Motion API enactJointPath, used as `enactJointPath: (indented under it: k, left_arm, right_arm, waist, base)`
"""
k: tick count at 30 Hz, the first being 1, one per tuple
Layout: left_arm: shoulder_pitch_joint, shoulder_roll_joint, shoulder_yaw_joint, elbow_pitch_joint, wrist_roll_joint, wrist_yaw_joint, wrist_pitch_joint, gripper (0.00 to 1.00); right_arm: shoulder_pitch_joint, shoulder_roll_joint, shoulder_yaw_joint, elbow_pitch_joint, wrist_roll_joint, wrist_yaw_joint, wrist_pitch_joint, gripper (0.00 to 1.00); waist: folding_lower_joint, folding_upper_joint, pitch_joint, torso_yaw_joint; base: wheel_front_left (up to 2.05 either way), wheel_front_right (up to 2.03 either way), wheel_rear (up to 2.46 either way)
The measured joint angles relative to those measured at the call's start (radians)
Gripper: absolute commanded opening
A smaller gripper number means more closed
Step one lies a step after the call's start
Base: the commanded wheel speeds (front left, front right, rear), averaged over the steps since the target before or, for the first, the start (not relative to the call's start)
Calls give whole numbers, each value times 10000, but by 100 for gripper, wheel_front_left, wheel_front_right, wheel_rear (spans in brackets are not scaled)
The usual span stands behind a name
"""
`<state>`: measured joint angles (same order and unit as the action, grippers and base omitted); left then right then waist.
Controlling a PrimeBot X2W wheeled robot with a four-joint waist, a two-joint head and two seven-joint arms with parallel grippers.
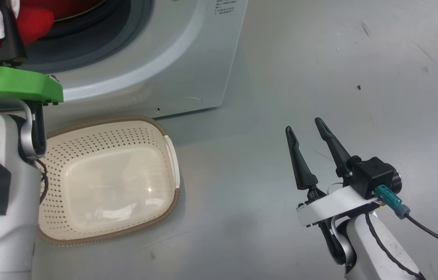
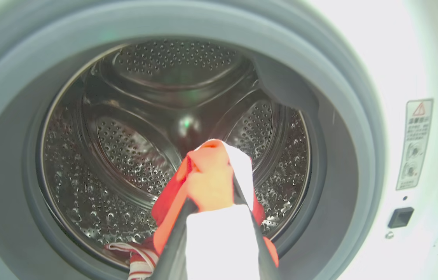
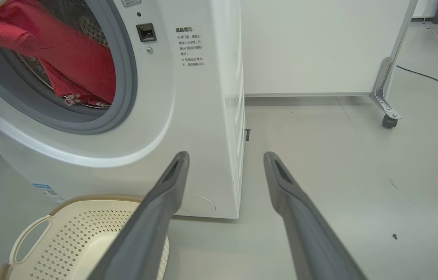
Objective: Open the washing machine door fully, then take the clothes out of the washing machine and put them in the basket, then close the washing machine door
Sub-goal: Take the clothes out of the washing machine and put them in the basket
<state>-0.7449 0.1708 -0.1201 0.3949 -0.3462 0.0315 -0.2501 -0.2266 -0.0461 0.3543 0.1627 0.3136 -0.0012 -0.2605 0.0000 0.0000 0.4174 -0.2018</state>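
Scuffed grey floor [image 1: 320, 58], white wheeled panel [image 3: 320, 46], basket [image 1: 106, 123] just before the washing machine [image 3: 203, 97], clothes [image 2: 207, 182] trailing from its drum [image 2: 125, 155], pinched by my left gripper [image 2: 213, 192], my right gripper [image 1: 303, 124] spread.

Items shown: one washing machine [image 1: 172, 58], one basket [image 1: 86, 144], one striped piece of clothes [image 2: 211, 182], two grippers: left gripper [image 2: 211, 194], right gripper [image 1: 303, 124].

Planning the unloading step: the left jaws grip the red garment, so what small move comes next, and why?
Probably pull the left jaws straight back from the washing machine. They are shut on the clothes, whose tail lies in the drum, and the basket sits empty on the floor below the opening.
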Motion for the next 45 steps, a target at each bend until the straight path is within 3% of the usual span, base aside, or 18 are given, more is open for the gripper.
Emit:
enactJointPath:
  k: [19,32,45]
  left_arm:
    - [1922,-414,-146,-3076,621,439,-67,0]
    - [4617,-871,-155,-2472,226,644,107,0]
    - [4775,-777,-127,-761,-301,531,1030,0]
  right_arm:
    - [725,-17,-203,4,-71,117,0,100]
    - [727,-19,-151,-290,-111,205,0,100]
    - [482,-23,244,-849,44,267,0,100]
  waist:
    - [0,0,-1159,518]
    - [0,0,-794,600]
    - [0,0,418,282]
  base:
    - [0,0,0]
    - [0,0,0]
    - [0,0,0]
